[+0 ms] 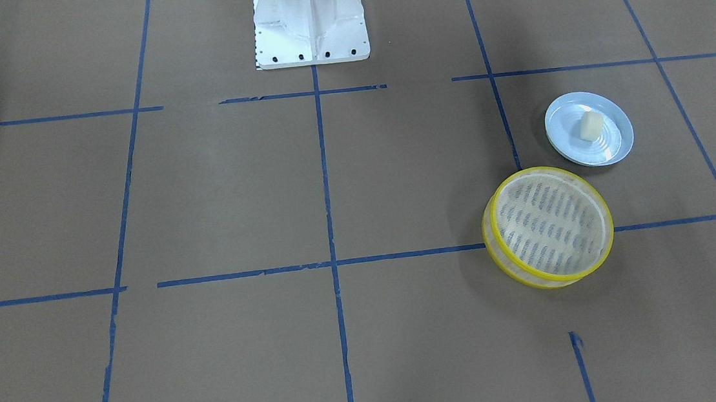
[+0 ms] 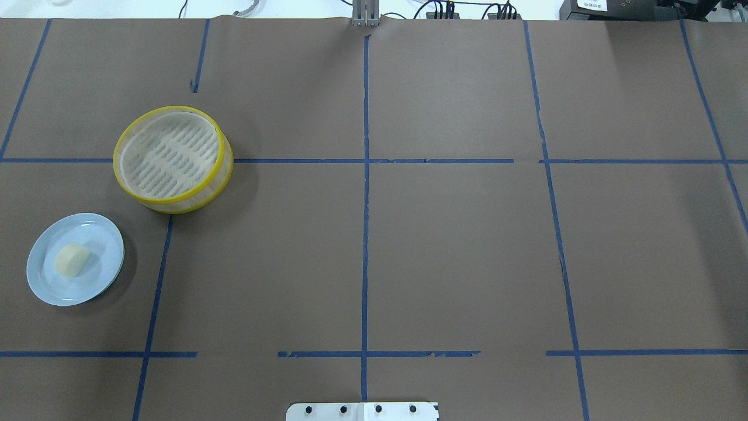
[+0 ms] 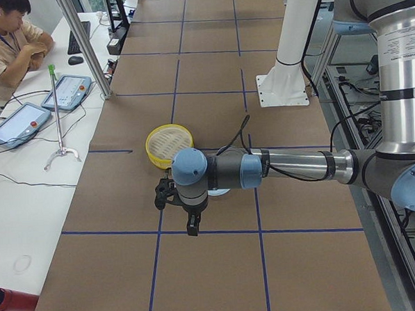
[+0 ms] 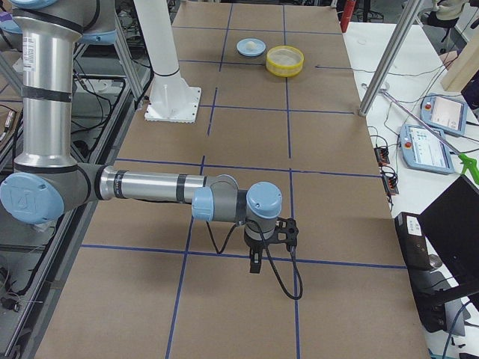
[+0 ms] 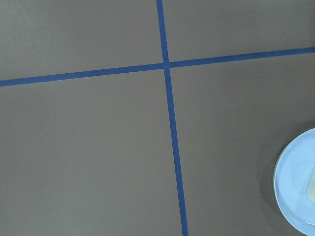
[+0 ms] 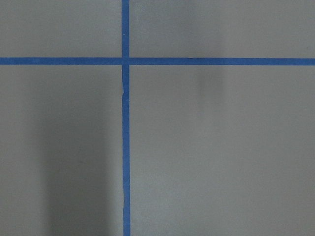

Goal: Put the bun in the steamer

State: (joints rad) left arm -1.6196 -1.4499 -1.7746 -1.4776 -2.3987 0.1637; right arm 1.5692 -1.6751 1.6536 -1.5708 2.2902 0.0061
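Note:
The cream-white bun (image 2: 72,259) lies on a pale blue plate (image 2: 100,242) at the table's left side; it also shows in the front view (image 1: 591,125). The yellow-rimmed steamer (image 2: 172,158) stands empty just beyond the plate, also seen from the front (image 1: 551,226). The left gripper (image 3: 191,228) hangs above the table near the plate, seen only from the side, so I cannot tell if it is open. The right gripper (image 4: 255,265) hangs over the far right end of the table, and I cannot tell its state either. The left wrist view catches the plate's edge (image 5: 294,182).
Brown paper with blue tape lines (image 2: 365,234) covers the table. The white robot base (image 1: 308,21) stands at the robot's side. An operator (image 3: 6,40) sits at a side desk with teach pendants (image 3: 68,89). A metal post (image 3: 83,47) stands at the table edge.

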